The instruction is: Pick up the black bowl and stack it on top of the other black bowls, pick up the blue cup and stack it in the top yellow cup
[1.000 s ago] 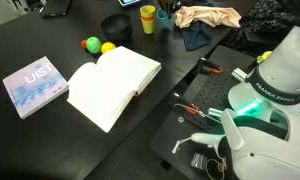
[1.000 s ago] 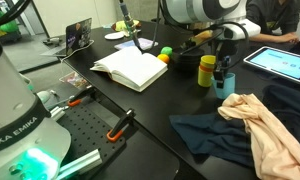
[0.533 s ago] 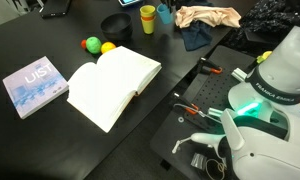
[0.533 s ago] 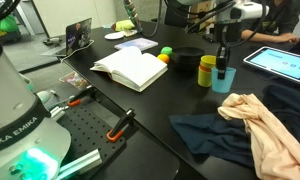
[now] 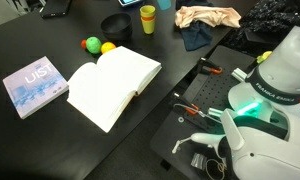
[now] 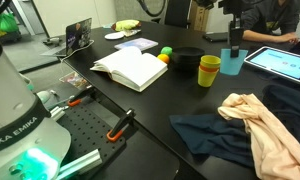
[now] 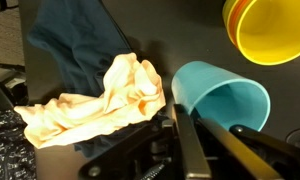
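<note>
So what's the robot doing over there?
The robot's gripper has its jaws pinched on the blue cup and holds it up off the table, next to the yellow cup. The blue cup is not inside the yellow one yet. The black bowls sit close by.

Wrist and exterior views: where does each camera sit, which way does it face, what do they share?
Exterior view: high beside the robot base, looking across the table at the open book.
Exterior view: low by the base, facing the gripper holding the blue cup.
Wrist view: above the blue cup and cloth, looking down; fingers show.
Shared: the yellow cup, in all three.
</note>
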`<state>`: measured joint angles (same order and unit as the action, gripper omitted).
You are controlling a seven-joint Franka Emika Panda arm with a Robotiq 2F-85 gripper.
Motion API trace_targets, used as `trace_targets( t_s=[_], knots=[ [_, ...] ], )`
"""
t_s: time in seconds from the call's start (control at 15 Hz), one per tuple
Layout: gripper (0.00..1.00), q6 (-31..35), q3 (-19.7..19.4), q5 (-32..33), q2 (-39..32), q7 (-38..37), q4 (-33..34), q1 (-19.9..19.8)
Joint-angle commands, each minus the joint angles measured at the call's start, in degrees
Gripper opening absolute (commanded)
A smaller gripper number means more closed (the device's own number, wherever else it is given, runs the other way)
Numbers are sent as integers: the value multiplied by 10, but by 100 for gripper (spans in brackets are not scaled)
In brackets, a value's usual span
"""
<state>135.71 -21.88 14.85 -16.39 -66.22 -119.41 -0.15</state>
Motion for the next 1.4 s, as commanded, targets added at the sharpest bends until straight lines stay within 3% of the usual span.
trace_targets(
  t_s=[0.0,0.6,1.33],
  knots=[
    [9,-20,24,17,15,6,19,-16],
    [9,-13,59,3,13,18,55,-20],
    [8,2,85,-50,18,50,38,-31]
  ],
)
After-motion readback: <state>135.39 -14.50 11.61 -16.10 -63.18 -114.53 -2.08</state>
